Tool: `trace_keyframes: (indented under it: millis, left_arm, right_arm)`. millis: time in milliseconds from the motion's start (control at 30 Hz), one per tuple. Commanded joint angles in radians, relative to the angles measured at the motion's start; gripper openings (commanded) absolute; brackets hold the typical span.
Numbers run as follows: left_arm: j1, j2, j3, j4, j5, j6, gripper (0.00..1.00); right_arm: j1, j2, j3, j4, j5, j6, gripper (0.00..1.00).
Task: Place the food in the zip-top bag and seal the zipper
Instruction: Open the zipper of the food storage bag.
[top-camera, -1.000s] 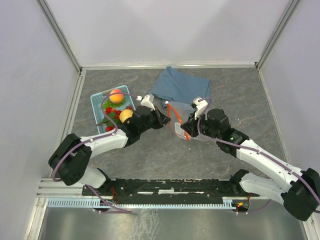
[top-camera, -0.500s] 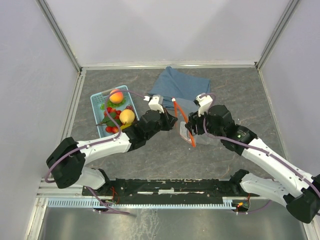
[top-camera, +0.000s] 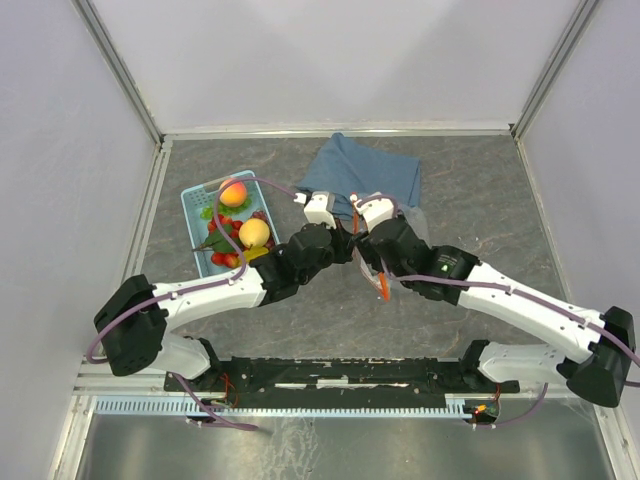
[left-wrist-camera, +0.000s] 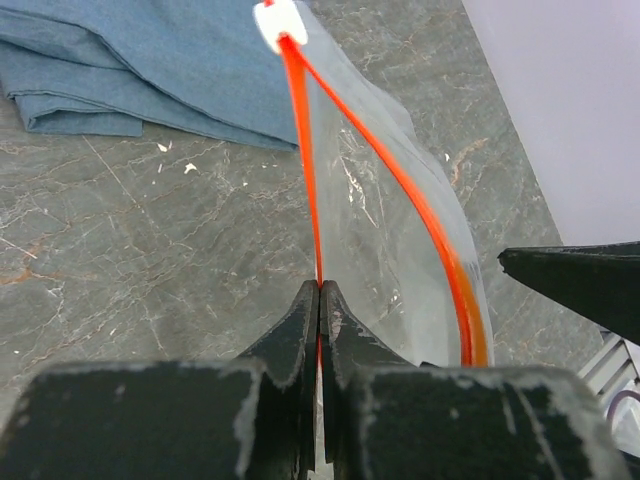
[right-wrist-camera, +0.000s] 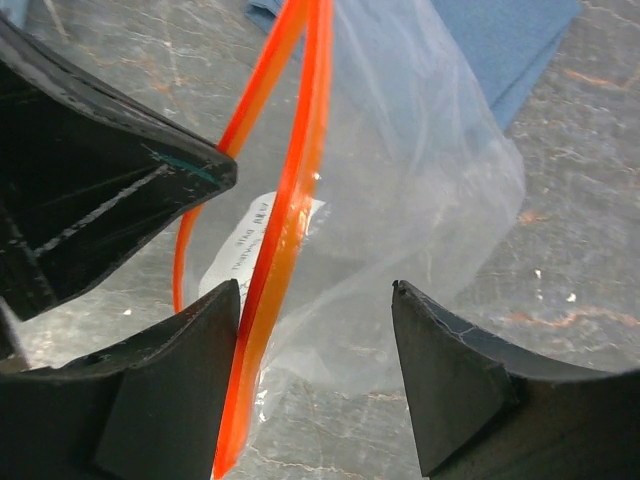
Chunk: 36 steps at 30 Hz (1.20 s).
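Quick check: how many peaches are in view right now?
2. Both lie in the light blue basket: the far peach at its back end, the near peach around its middle. Others may be hidden from this view.

Zip-top bag (left-wrist-camera: 400, 230): thin clear plastic, glossy, crinkled, glare on the folds. White paper label (right-wrist-camera: 255, 235) inside, matt, w/ print too small to read. Zipper (left-wrist-camera: 303, 150): smooth red-orange plastic strip, semi-translucent. Slider (left-wrist-camera: 279, 18): white plastic, smooth. Cloth (left-wrist-camera: 150, 60): blue woven fabric, matt, soft folds. Table (left-wrist-camera: 120, 260): grey marble-look top, veined, smooth, low sheen, a few white flecks. Left gripper (left-wrist-camera: 319, 292) & right gripper (right-wrist-camera: 315, 292): matt black plastic, fine-grained, edges scuffed pale. Basket (top-camera: 190, 215): light blue plastic, slotted. Peaches (top-camera: 253, 232): smooth, orange-yellow, matt-ish. Arm shells (top-camera: 215, 293): white plastic, slight gloss.
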Motion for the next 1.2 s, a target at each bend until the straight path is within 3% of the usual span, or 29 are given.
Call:
trace_keyframes:
  millis: [0, 200, 333, 700, 867, 967, 1167]
  left_arm:
    - [-0.008, -0.020, 0.042, 0.005, -0.058, 0.053, 0.03]
    - [-0.008, -0.028, 0.033, -0.024, -0.101, 0.066, 0.03]
    - [-0.009, -0.025, 0.034, -0.043, -0.113, 0.078, 0.03]
    - [-0.008, -0.024, 0.045, -0.120, -0.181, 0.109, 0.03]
    - [-0.009, -0.033, 0.040, -0.121, -0.187, 0.111, 0.03]
    - [-0.008, -0.041, 0.034, -0.104, -0.165, 0.103, 0.03]
    - [-0.008, -0.052, 0.017, -0.052, -0.103, 0.066, 0.03]
  right_arm:
    - [0.036, 0.023, 0.056, -0.038, 0.216, 0.005, 0.69]
    - [0.041, 0.003, 0.065, -0.100, 0.341, 0.029, 0.61]
    - [0.043, -0.015, 0.075, -0.126, 0.369, 0.032, 0.44]
    - [0.042, 0.019, 0.121, -0.228, 0.446, 0.038, 0.38]
    - [0.043, 0.021, 0.115, -0.248, 0.476, 0.049, 0.23]
    - [0.043, 0.026, 0.112, -0.238, 0.417, 0.055, 0.24]
    - [0.043, 0.045, 0.091, -0.183, 0.278, 0.120, 0.40]
